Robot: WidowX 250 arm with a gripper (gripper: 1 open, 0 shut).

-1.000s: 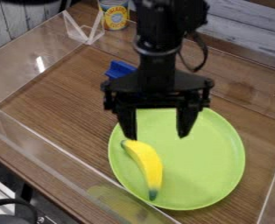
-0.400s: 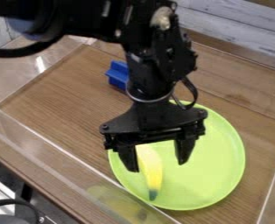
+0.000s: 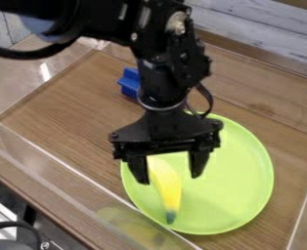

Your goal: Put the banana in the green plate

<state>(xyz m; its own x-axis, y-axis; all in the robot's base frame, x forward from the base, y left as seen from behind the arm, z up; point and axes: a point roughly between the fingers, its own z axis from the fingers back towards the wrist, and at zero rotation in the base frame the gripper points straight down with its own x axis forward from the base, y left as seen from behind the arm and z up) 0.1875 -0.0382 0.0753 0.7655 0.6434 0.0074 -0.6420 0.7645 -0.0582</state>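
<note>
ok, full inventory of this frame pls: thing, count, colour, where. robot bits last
banana: 1, yellow with a dark tip, lying on the green plate at its left side, under the tool
green plate: 1, lime green, round, on the table at lower right
blue block: 1, blue, on the table behind the plate, partly hidden by the arm
table: 1, brown wood grain, fills the middle of the view
clear wall: transparent panels along the table's left and near edges
arm: 1, black, coming in from the upper left
tool: 1, black, pointing down, jaws open and straddling the banana's upper end
</note>
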